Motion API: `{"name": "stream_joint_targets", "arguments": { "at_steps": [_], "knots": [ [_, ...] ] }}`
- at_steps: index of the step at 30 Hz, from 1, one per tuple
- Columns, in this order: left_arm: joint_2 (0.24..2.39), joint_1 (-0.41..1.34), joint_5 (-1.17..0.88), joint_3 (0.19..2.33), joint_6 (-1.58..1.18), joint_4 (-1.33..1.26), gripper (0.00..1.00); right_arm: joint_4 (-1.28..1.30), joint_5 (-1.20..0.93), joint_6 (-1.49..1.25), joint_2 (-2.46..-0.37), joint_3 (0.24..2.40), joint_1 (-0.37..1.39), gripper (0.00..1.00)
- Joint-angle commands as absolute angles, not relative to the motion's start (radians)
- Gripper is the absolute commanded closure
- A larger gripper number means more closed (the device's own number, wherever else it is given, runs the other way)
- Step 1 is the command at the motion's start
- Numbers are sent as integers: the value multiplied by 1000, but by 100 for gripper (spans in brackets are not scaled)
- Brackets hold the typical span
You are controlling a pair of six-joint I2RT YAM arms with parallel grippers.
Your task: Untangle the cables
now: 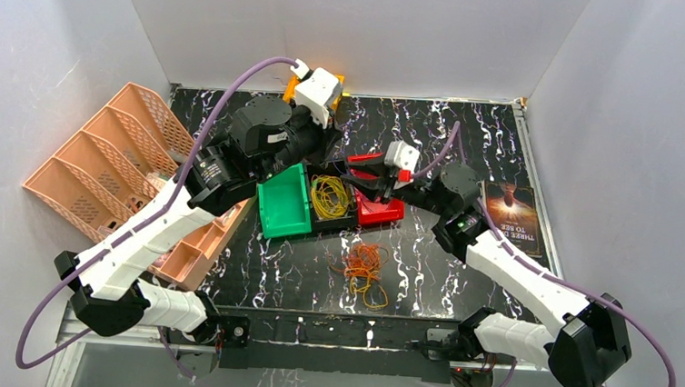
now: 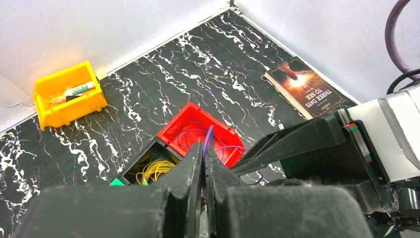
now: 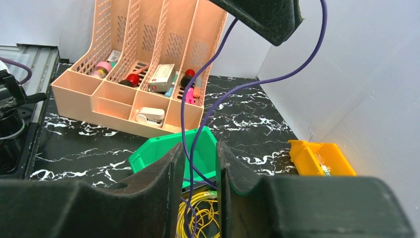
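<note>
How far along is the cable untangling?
Done: the yellow cable lies in the black bin. In hand: the left gripper pinches the purple cable above the red bin; the right gripper straddles it, open. Left: the orange-and-yellow bunch, tangled on the table.

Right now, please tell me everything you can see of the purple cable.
The purple cable is a thin, flexible wire with a smooth-looking coat. The left gripper is shut on it and holds part of it lifted. From there two strands hang down in curves and pass through the gap of the right gripper, whose fingers stand apart and do not pinch it. Its lower loops lie in the red bin.
</note>
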State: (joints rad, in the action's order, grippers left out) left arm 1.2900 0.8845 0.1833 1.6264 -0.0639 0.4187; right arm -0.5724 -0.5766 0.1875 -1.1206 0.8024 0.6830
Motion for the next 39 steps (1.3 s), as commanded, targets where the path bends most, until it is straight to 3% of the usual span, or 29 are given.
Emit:
{"name": "stream_joint_targets", "arguments": {
  "at_steps": [1,6,11,14,15,20,23,28,39],
  "knots": [
    [1263,878,169,1623,-71,401,100,-615,-553,198,-1129,849,688,66],
    [1261,878,169,1623,-73,401,100,-595,-547,206,-1129,847,688,77],
    [1257,879,180,1611,-72,404,100,-544,-486,204,-1118,858,688,100],
    [1244,878,211,1583,-77,409,100,-452,-337,145,-1118,903,687,100],
    [1238,878,224,1568,-80,410,98,-418,-296,132,-1117,917,687,100],
    [1207,878,263,1483,-109,411,55,-304,-164,60,-1109,952,687,100],
    [1202,878,269,1450,-124,423,41,-274,-107,24,-1105,954,687,100],
    [1180,879,293,1394,-147,423,31,-195,-11,-14,-1133,1000,687,100],
    [1103,878,328,1290,-196,426,23,-150,100,-64,-1251,1056,676,100]
  ]
}}
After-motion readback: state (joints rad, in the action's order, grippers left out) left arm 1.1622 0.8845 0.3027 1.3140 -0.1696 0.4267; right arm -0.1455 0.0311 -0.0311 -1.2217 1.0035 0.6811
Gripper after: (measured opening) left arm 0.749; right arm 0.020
